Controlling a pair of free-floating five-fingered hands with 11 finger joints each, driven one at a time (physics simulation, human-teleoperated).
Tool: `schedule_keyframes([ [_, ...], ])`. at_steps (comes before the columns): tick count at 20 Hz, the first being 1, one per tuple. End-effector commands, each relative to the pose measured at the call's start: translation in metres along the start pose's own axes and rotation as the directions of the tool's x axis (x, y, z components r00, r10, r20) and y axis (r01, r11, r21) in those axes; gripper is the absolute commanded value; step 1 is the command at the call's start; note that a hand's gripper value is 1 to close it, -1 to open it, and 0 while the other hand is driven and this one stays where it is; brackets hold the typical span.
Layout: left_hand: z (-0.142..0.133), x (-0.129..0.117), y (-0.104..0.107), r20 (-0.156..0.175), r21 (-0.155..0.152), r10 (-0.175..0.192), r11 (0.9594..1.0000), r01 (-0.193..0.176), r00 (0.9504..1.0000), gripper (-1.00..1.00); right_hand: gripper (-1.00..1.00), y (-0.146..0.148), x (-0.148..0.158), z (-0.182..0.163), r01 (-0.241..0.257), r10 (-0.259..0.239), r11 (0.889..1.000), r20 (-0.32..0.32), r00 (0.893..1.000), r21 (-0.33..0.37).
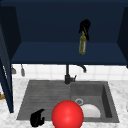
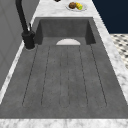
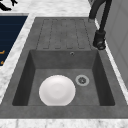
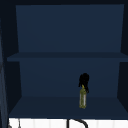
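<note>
Olive-green glass bottle [image 1: 82, 45], slender and upright: we hold it by the neck, our right robot hand [image 1: 84, 26] curled tight round its top, inside the dark blue open wall cabinet [image 1: 62, 53]; seen from the upper view, its base is at or just above the cabinet's lower shelf [image 4: 50, 106]. Our left robot hand [image 1: 37, 118], fingers curled on nothing, hangs below the cabinet at the front left edge of the grey stone sink [image 1: 45, 97]. Red ball [image 1: 67, 115]: below the cabinet, at the sink's front. White round plate [image 3: 57, 90]: in the sink basin. Black tap [image 1: 68, 75]: under the cabinet, behind the basin.
</note>
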Motion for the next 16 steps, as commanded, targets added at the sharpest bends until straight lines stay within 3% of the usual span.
schedule_keyframes([
  [1,0.0,0.0,0.0,0.0,0.0,0.0,1.0,0.0,1.0,0.0,-1.0,0.005,-0.004,-0.01,-0.016,0.014,0.998,0.03,0.999,0.06],
  [9,0.0,0.0,0.0,0.0,0.0,0.0,1.0,0.0,1.0,0.0,-1.0,0.016,0.007,0.003,-0.021,0.018,0.997,-0.039,0.999,-0.078],
  [16,0.0,0.0,0.0,0.0,0.0,0.0,1.0,0.0,1.0,0.0,-1.0,0.033,0.013,0.022,-0.015,0.01,0.996,-0.05,0.999,-0.093],
])
